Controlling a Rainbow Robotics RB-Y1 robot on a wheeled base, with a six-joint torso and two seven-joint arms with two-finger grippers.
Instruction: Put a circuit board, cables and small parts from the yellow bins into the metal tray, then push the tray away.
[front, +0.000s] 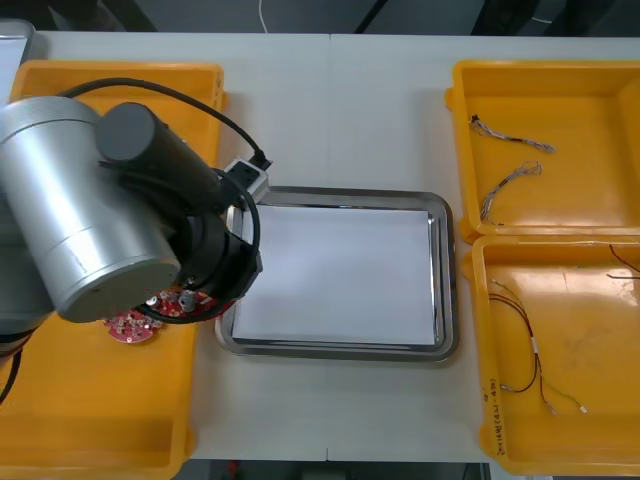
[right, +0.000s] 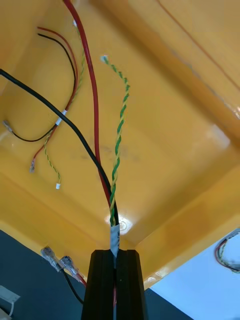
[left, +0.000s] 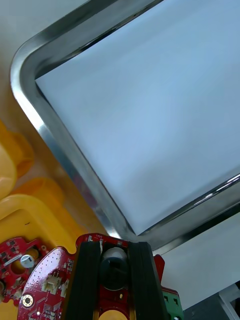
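Left tool seemingly clamping round board, right tool pinching twisted cable

The right gripper hangs above a yellow bin, its black fingers pressed almost together on a cable bundle. Out of the fingers rise a black strand, a red strand and a twisted green and yellow strand with a white tag at the grip; they spread apart farther from the fingers. Two clear-sleeved terminals stick out beside the fingers. On the bin floor, beneath the held strands, lies a loose cable of red, black and yellow-green wires.
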